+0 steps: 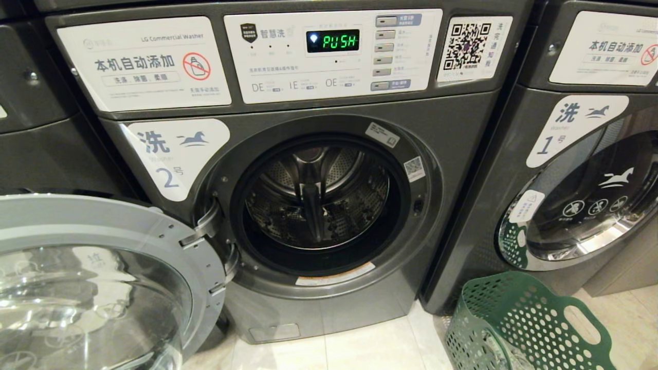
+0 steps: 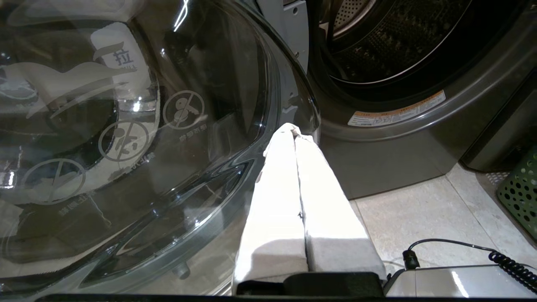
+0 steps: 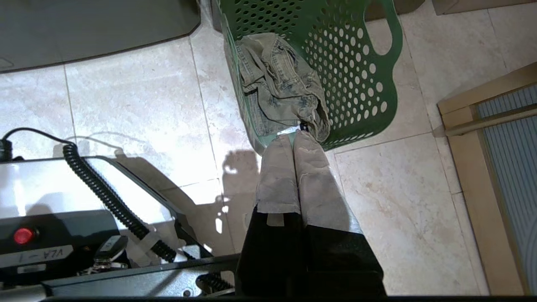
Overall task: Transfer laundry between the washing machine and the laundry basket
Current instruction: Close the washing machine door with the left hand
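The washing machine [image 1: 318, 205] drum looks empty, door [image 1: 92, 277] swung wide. The faded denim garment [image 3: 279, 86] lies in the green laundry basket [image 3: 356, 84], near right. Both the right gripper [image 3: 295, 136] above it and the left gripper [image 2: 293, 130] are closed on nothing; descending closed, the right could merely push cloth down.

A pale tiled floor [image 1: 370, 349] with thin grout lines carries everything. The dark grey washing machine [image 1: 452, 169] marked 2 stands on it at the far side, with a like machine marked 1 [image 1: 565, 154] just beside it on the right. The green laundry basket [image 1: 519, 318] sits on the tiles at the near right, in front of the machine marked 1. Crumpled grey-green laundry [image 3: 279, 88] lies inside the basket.
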{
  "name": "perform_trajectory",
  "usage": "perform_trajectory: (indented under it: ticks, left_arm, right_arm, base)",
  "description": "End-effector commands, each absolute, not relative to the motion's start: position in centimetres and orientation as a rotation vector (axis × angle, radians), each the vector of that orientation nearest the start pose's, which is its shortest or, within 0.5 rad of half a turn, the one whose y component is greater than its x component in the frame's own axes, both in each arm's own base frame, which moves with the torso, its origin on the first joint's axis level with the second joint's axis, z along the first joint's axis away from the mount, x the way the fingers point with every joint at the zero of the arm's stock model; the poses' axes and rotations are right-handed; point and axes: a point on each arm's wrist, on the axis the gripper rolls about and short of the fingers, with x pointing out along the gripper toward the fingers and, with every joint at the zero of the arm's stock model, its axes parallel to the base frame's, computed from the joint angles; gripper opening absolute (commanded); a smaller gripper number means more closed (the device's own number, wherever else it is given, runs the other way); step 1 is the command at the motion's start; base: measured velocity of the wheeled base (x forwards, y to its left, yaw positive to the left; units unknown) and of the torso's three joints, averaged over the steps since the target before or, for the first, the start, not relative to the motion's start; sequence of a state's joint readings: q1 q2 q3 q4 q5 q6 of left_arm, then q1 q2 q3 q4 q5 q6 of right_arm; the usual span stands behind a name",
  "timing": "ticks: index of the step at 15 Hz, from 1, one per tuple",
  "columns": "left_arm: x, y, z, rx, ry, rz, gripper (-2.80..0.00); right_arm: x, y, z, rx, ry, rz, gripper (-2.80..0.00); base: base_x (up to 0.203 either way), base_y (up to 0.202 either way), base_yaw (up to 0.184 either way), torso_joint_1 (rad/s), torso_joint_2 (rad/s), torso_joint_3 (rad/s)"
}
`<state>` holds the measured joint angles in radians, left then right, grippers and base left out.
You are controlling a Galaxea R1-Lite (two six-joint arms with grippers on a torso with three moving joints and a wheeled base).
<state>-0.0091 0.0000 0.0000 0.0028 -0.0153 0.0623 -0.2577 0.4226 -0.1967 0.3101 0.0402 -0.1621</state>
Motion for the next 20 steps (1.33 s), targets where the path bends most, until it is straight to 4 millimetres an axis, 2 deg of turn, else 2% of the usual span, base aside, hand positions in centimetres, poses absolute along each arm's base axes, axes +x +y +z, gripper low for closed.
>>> perform_trajectory:
  ticks: [1,4,7,10,12,14,17,20]
  left_arm:
    - [-2.27,-0.02,7.52,0.064,0.004,-0.026,-2.80]
    - [-2.27,-0.02,7.52,0.066,0.004,-0.026,-2.80]
    - [-2.27,-0.01,7.52,0.066,0.004,-0.025,-2.80]
    - [-2.27,-0.02,7.52,0.066,0.004,-0.026,-2.80]
    - [-2.27,-0.01,7.52,0.066,0.004,-0.025,-2.80]
    - [-2.27,-0.01,7.52,0.067,0.004,-0.025,-2.80]
    - [-2.27,-0.01,7.52,0.067,0.004,-0.025,-2.80]
    - [-2.27,-0.02,7.52,0.067,0.004,-0.026,-2.80]
  right_arm:
    - [-1.11,0.40,8.97,-0.091,0.476,-0.170,-2.80]
    - [-1.23,0.48,8.51,-0.097,0.476,-0.108,-2.80]
    - [-1.26,0.29,8.51,-0.131,0.469,0.032,-2.80]
    - [-1.25,0.25,8.47,-0.124,0.472,0.056,-2.80]
    - [-1.17,0.07,8.49,-0.156,0.478,0.156,-2.80]
    - [-1.37,-0.03,8.42,-0.147,0.455,0.140,-2.80]
    - [-1.59,-0.11,8.38,-0.052,0.439,0.011,-2.80]
    - [-1.31,-0.03,8.44,-0.103,0.473,0.020,-2.80]
  base:
    - [0.000,0.000,0.000,0.000,0.00,0.000]
    - [0.000,0.000,0.000,0.000,0.00,0.000]
    - [0.000,0.000,0.000,0.000,0.00,0.000]
    - [0.000,0.000,0.000,0.000,0.00,0.000]
    - [0.000,0.000,0.000,0.000,0.00,0.000]
    - [0.000,0.000,0.000,0.000,0.00,0.000]
    - [0.000,0.000,0.000,0.000,0.00,0.000]
    - [0.000,0.000,0.000,0.000,0.00,0.000]
